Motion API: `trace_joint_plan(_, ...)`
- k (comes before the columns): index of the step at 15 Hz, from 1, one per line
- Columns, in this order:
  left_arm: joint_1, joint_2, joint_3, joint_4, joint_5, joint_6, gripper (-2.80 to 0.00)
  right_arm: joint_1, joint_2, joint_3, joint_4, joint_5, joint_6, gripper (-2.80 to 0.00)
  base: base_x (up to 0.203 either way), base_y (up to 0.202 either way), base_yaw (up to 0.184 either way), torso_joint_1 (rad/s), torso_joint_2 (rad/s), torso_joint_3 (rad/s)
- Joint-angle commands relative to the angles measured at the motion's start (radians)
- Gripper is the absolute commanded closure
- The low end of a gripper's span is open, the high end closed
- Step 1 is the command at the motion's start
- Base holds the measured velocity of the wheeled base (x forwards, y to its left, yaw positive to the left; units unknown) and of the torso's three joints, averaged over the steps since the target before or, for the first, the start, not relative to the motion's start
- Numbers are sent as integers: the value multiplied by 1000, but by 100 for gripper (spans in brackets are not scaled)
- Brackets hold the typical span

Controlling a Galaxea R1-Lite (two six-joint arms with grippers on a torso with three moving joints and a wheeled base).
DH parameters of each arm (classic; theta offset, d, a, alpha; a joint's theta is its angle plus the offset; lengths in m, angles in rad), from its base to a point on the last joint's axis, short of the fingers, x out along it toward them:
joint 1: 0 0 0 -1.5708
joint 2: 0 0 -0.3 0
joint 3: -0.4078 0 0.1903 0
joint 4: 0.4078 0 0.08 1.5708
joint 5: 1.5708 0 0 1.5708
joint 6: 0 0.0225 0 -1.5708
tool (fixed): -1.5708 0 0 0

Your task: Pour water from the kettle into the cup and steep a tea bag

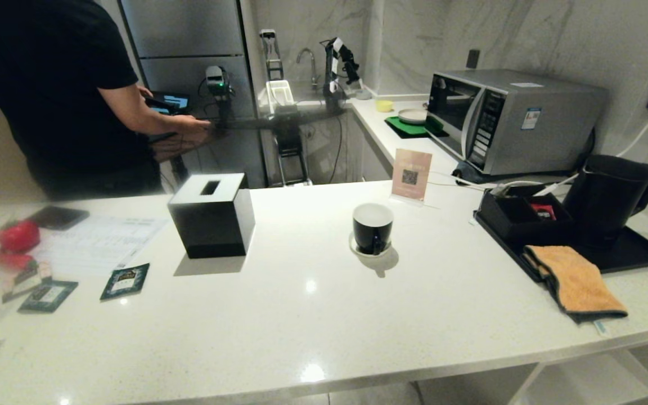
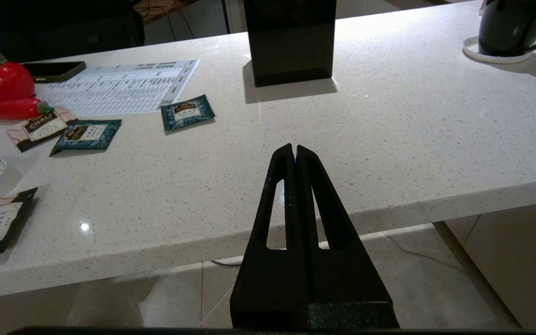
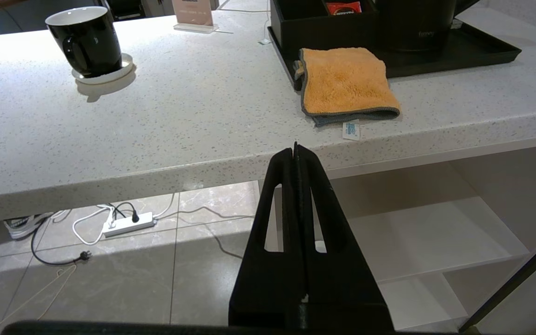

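Note:
The black kettle (image 1: 605,197) stands on a black tray (image 1: 639,256) at the counter's right end; only its lower body (image 3: 417,23) shows in the right wrist view. The cup (image 1: 373,228) (image 2: 510,25) (image 3: 89,42), black outside and white inside, sits on a white saucer (image 1: 358,250) mid-counter. Tea bag sachets are in view at left. My left gripper (image 2: 295,148) is shut and empty, low before the counter's front edge. My right gripper (image 3: 295,148) is likewise shut and empty below the edge, near the orange cloth. Neither arm shows in the head view.
A black tissue box (image 1: 211,216) stands left of the cup. Dark green sachets (image 1: 125,280) (image 2: 187,111), a printed sheet (image 1: 96,244) and a red strawberry (image 1: 18,235) lie at left. An orange cloth (image 1: 577,278) drapes the tray's corner beside a compartment box (image 1: 518,216). A person (image 1: 65,84) stands behind.

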Motion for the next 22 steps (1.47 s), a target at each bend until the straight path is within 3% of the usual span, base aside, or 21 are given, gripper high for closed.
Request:
trace_joint_plan(1,0,2,0,0,0,1,0,2,2,0,0,0,1,0,0,0,0,0,0,0)
trace_joint_plan(22,0,2,0,0,0,3,0,0,2,0,0,0,1,0,0,0,0,0,0,0)
